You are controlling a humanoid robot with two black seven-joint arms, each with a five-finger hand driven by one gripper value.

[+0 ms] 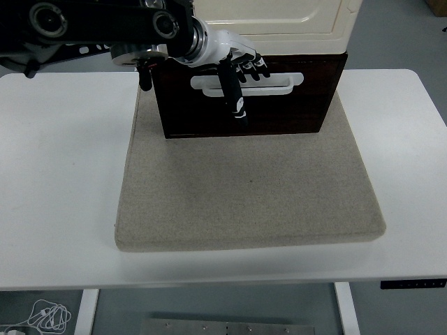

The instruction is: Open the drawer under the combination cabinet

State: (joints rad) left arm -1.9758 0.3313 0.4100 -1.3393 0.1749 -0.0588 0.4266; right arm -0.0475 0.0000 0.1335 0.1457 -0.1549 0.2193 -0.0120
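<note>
Head view: at twelve o'clock on the beige mat (244, 188) stands the cream cabinet (279, 17), its dark brown drawer (293, 108) beneath. Left hand (234, 59), entering from ten o'clock, has open fingers (251, 68) just above the drawer's white handle (279, 82), thumb hanging down.

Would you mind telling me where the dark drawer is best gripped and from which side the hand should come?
Probably by the white handle on the drawer front, approached from the table's near side. It is a long horizontal bar with a slot behind it, so fingers can hook in from above, as the left hand is poised to do now.
</note>
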